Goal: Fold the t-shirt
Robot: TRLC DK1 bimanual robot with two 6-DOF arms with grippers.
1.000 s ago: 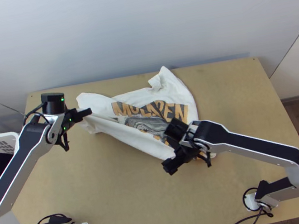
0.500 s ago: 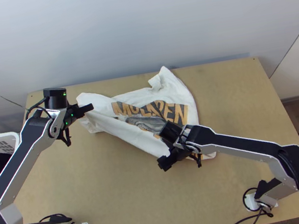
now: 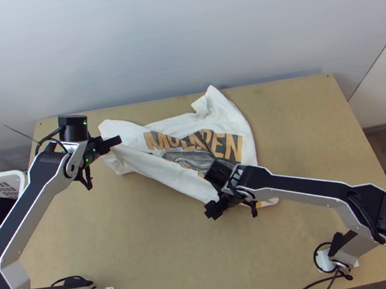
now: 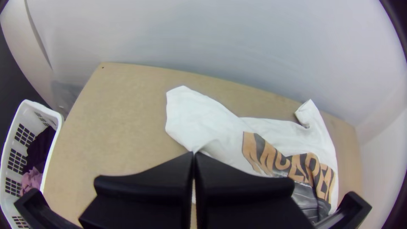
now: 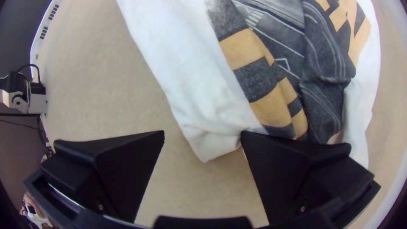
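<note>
White t-shirt (image 3: 189, 124) lies rumpled, print (image 3: 227, 146) partly hidden by the right arm (image 3: 302, 185)

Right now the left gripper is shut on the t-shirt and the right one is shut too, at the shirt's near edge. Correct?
Not quite: the right wrist view shows the right gripper open, at the near edge. The left gripper is shut on the t-shirt.
</note>
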